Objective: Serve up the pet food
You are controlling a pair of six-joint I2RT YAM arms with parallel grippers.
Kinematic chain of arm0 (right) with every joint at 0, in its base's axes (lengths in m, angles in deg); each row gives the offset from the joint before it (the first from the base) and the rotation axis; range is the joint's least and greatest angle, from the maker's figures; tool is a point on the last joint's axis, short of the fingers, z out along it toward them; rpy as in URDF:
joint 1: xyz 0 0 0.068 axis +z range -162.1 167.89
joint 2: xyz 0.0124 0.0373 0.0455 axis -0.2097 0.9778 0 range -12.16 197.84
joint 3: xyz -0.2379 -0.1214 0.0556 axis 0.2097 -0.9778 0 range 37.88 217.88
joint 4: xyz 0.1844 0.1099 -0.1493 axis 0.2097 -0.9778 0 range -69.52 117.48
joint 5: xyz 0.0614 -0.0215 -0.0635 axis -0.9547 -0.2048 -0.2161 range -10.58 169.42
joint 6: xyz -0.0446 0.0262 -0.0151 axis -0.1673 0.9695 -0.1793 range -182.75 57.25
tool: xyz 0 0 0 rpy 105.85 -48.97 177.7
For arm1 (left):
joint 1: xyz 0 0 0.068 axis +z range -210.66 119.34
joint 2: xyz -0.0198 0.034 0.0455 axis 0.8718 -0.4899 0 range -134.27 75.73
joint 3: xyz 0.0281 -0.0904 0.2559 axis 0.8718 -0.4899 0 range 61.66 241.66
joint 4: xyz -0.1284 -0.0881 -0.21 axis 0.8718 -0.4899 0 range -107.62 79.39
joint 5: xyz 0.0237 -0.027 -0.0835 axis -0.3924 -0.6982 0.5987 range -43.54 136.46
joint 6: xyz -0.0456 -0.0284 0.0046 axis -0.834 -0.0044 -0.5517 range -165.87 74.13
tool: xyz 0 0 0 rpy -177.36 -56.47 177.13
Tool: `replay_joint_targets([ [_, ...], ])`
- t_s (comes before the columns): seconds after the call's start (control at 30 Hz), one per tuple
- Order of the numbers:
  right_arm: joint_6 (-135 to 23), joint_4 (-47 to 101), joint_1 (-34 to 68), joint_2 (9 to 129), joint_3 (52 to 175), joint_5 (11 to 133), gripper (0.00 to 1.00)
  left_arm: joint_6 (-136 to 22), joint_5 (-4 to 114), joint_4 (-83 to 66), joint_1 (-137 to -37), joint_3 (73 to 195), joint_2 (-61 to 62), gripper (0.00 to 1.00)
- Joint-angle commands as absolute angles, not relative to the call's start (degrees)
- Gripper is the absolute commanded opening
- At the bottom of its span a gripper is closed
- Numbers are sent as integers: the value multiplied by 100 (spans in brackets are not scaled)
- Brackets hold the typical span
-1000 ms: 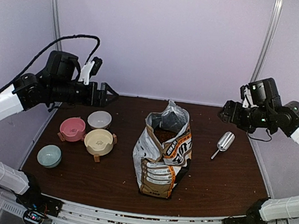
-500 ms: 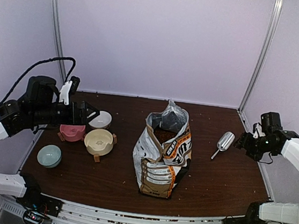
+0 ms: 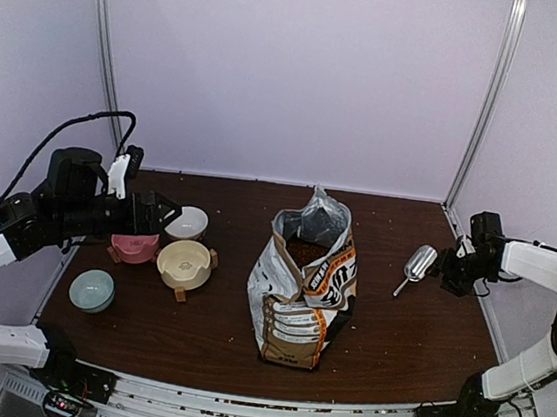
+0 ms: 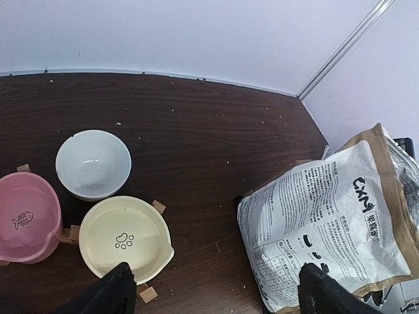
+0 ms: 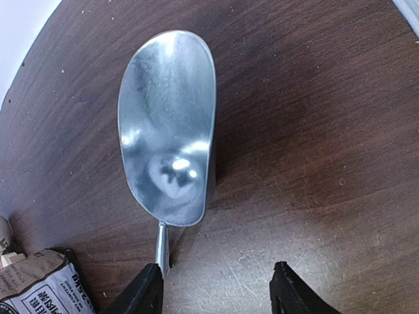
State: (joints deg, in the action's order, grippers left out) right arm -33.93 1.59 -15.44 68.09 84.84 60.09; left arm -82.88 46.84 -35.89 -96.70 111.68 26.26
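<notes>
Hidden: the pet food shows only as a dark patch in the open mouth of the bag; the end of the scoop handle sits behind a finger.
Pet food: mid-counter, well apart from both end effectors.
Right end effector: near the right edge, fingers spread, pinching nothing.
Left end effector: spread wide above the yellow bowl.
Arms: both reach inward, forearms roughly level.

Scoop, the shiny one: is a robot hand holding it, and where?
Not yet. The right gripper hangs just to the right of the scoop, jaws apart, one finger right beside it, nothing squeezed. The left gripper is open and holds nothing.
</notes>
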Motion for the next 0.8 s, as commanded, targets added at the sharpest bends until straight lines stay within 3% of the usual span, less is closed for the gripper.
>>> replay_joint_targets([
  [0.0, -3359, 598, -1587, 7169, 8737, 5821, 55, -8270, 4653, -3114, -9626, 11026, 2761, 89],
  [0.53, -2964, 1236, -1574, 8243, 9000, 5656, 35, -8296, 4673, -3038, -9631, 11044, 2618, 89],
  [0.77, -2885, 1379, -1580, 8419, 9012, 5664, 31, -8276, 4654, -3052, -9630, 11062, 2562, 89],
])
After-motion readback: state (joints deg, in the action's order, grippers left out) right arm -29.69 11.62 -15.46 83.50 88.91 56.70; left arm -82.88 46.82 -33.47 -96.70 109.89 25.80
